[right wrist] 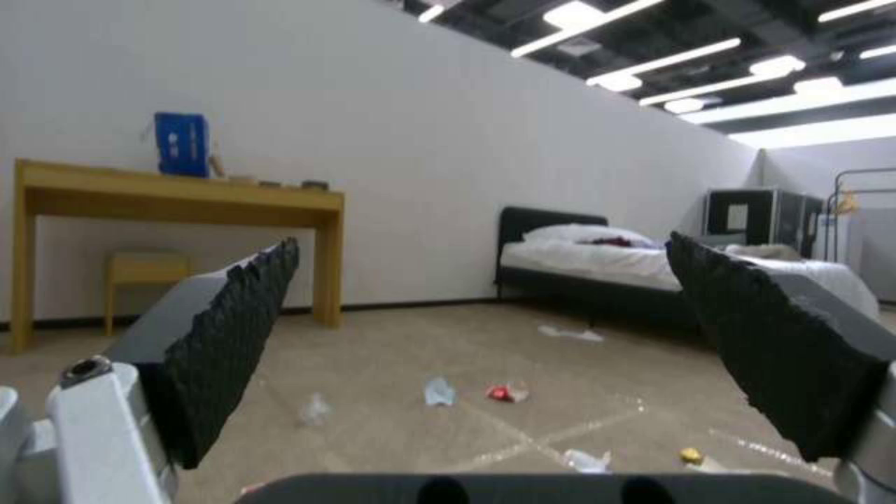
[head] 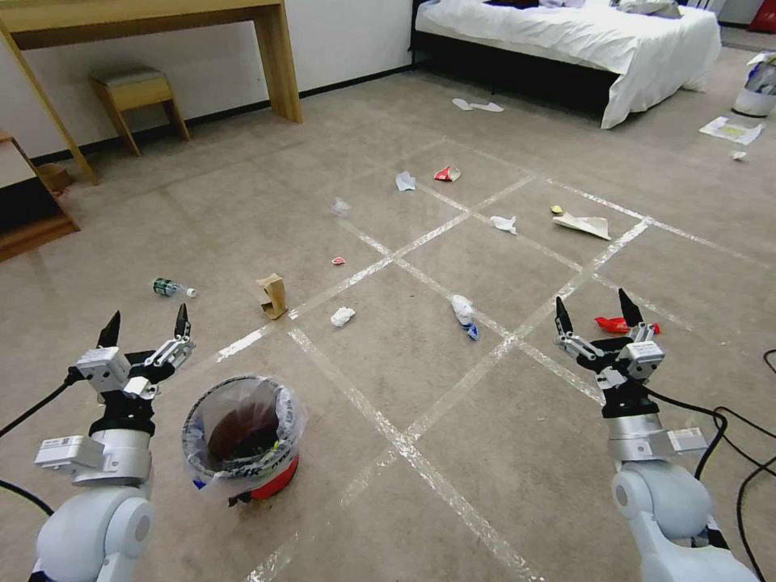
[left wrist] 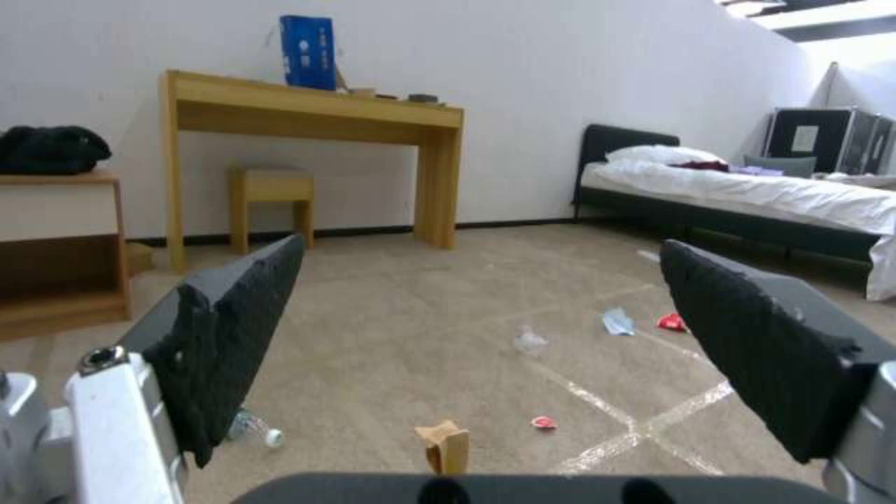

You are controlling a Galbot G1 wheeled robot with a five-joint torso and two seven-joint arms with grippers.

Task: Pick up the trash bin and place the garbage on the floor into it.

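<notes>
The trash bin [head: 242,436], red-bodied with a crinkly clear bag over its rim, stands upright on the floor [head: 388,380] at lower left. My left gripper [head: 145,325] hangs open just beyond and left of it, nothing between its fingers. At lower right my right gripper [head: 596,314] is open and empty too, a red wrapper [head: 624,326] lying just behind it. Garbage is scattered ahead: a brown paper bag [head: 272,296], a small bottle [head: 171,288], white tissues [head: 343,316], a white-blue wad [head: 464,313], a crushed red-white cup [head: 446,173]. The left wrist view shows the paper bag [left wrist: 446,445].
A wooden desk [head: 145,24] with a stool [head: 137,97] stands at the back left, a low shelf [head: 24,202] at far left. A bed [head: 582,40] is at the back right, a white bin [head: 758,89] beside it. Black cables [head: 744,453] trail at right.
</notes>
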